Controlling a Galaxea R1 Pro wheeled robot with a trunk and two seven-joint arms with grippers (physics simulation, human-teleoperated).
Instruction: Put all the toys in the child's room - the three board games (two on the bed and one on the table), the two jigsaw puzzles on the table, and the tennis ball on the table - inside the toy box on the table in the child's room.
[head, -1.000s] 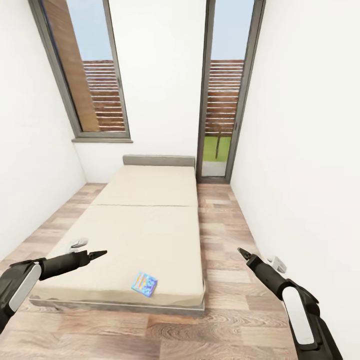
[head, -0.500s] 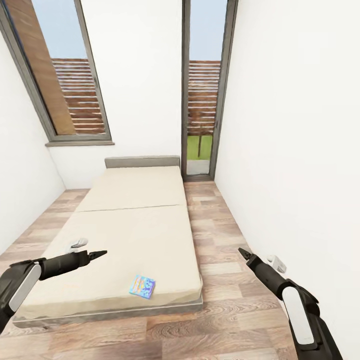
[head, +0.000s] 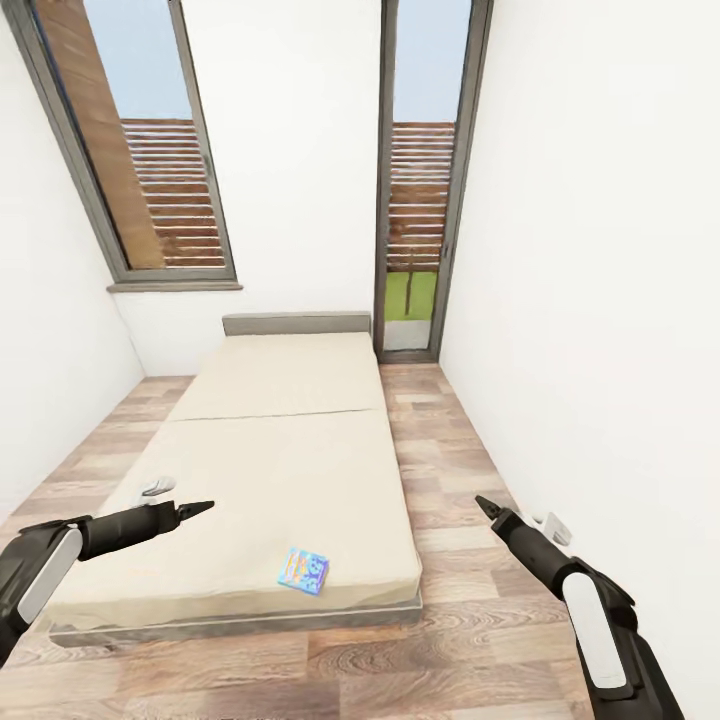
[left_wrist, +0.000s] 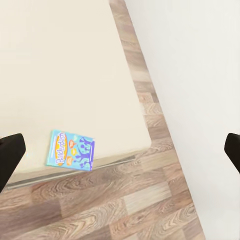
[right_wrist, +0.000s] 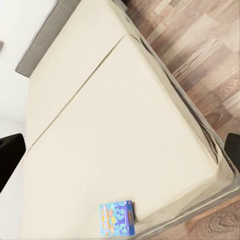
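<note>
1. The bed (head: 280, 450) lies ahead of me, a long cream mattress running toward the far wall, wood-plank floor (head: 450, 470) on both sides of it.
2. My left gripper (head: 205, 507) hangs over the near left part of the mattress; its fingers look drawn to a point, empty, though the wrist view shows dark tips far apart, so I cannot tell its opening.
3. My right gripper (head: 483, 503) hangs over the floor right of the bed, holding nothing; opening likewise unclear.
4. One blue board game (head: 304, 569) lies flat near the bed's foot edge, between the grippers.
</note>
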